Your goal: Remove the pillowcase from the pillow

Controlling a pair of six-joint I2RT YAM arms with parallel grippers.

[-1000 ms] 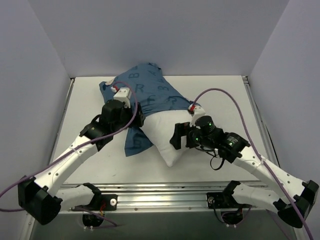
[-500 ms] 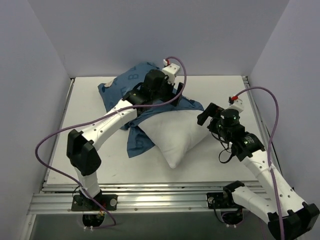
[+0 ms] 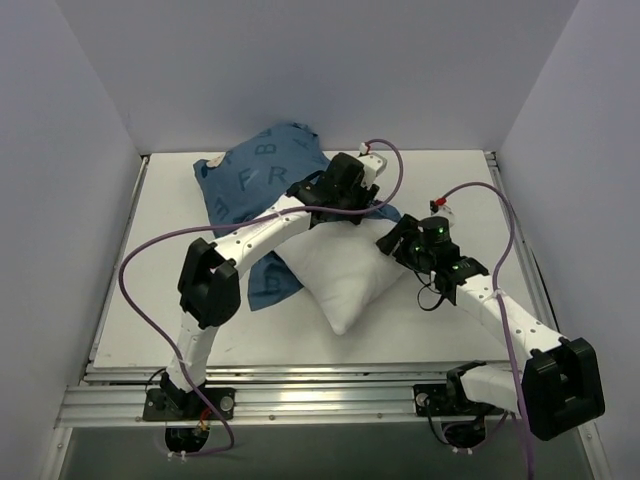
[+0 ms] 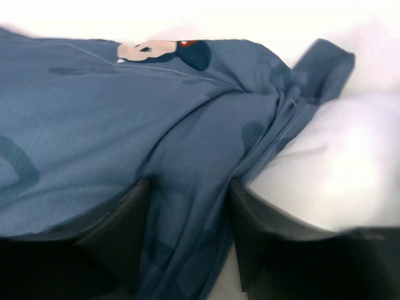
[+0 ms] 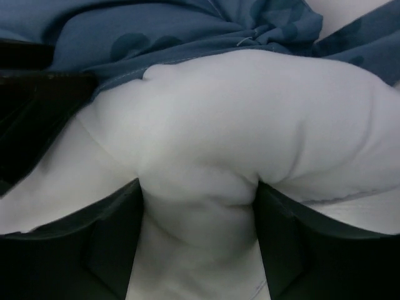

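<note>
The blue pillowcase (image 3: 250,175) with dark letters covers the far left part of the white pillow (image 3: 345,275), whose near half lies bare. My left gripper (image 3: 366,207) reaches across to the cloth's bunched open edge. In the left wrist view a fold of pillowcase (image 4: 125,112) runs between the fingers of the left gripper (image 4: 189,187), which close on it, with the pillow (image 4: 337,169) to the right. My right gripper (image 3: 390,243) sits at the pillow's right corner. Seen from the right wrist, the right gripper (image 5: 198,184) pinches a bulge of pillow (image 5: 250,112) below the pillowcase (image 5: 156,31) edge.
The white table (image 3: 460,200) is walled in by pale panels on three sides. A metal rail (image 3: 330,385) runs along the near edge by the arm bases. Purple cables loop above both arms.
My left arm swung from the pillowcase's left side across to its right edge. The right gripper pulled away, then came back onto the pillow's right corner. Both sets of jaws narrowed from wide open.
</note>
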